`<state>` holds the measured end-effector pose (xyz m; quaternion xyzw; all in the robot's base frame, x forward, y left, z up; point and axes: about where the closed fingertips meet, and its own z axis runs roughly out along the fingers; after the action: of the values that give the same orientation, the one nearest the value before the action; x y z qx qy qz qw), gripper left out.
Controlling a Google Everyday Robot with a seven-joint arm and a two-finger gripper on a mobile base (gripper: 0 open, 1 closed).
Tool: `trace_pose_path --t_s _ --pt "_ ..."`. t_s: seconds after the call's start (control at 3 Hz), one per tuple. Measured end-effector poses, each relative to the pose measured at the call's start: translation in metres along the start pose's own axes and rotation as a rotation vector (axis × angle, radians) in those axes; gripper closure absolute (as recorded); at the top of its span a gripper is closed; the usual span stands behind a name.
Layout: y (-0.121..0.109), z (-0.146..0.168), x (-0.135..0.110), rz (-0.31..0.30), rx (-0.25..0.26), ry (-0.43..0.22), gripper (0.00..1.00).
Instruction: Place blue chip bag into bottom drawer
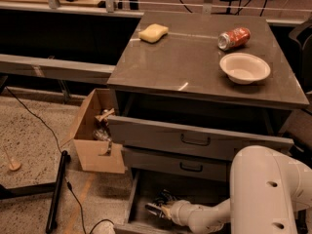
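The pincer (153,209) sits in the drawer (141,191) beside the bag (165,198), its grip impossible to tell; best to release low.

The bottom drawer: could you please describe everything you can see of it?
The bottom drawer is the lowest of three grey drawers and stands open towards the camera. The middle drawer above hides its back part. It looks like grey metal, with a thin left wall and a shadowed interior. The robot's arm reaches in from the right, with the end effector low inside, near the front left. A small dark crinkled item, apparently the blue chip bag, sits right at the end effector.
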<state>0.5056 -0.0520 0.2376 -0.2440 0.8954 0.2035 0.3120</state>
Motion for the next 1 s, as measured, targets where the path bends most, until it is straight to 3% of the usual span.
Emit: trace_pose_path --t_s 0.33,0.67,1.0 --pt "-0.006 -0.005 -0.009 0.024 0.039 -0.028 0.14" --pt "-0.016 -0.027 -0.021 0.091 0.109 -0.074 0.09" --pt "-0.025 -0.066 -0.021 0.199 0.185 -0.129 0.3"
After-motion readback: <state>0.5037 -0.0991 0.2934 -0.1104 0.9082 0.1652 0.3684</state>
